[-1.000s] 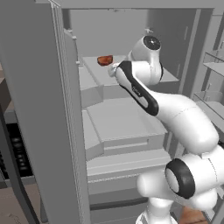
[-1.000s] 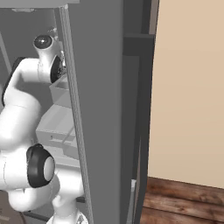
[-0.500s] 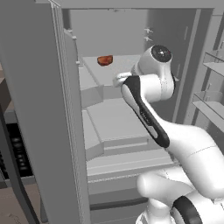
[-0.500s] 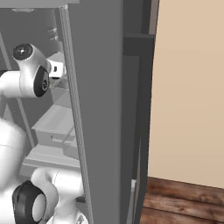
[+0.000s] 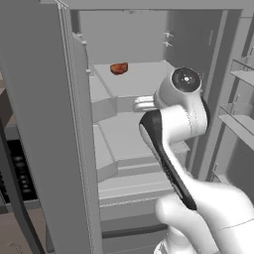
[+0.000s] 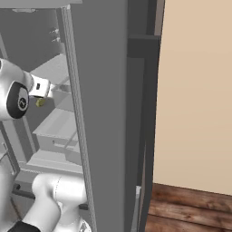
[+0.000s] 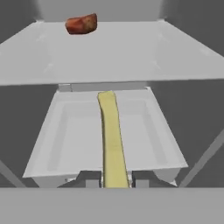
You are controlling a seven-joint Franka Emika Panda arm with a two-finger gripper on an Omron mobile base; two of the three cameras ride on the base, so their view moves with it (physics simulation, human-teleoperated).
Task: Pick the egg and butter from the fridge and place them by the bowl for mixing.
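Inside the open fridge [image 5: 124, 79], the gripper [image 7: 115, 178] is clamped on the near end of the butter [image 7: 112, 138], its two dark fingertips [image 7: 89, 178] pressing the yellow-green stick from either side. Seen from the hand view, the stick points away from the hand, out over a pale grey drawer [image 7: 65, 131] that sits below the upper shelf [image 7: 131, 52]. A red-orange lump [image 7: 81, 23] lies at the far left of that shelf; the left base view shows it [image 5: 119, 68] well beyond the white arm [image 5: 173, 129]. From the right base view, a yellow-green end of the butter [image 6: 40, 103] peeks out just beside the wrist, left of the grey fridge door [image 6: 99, 113].
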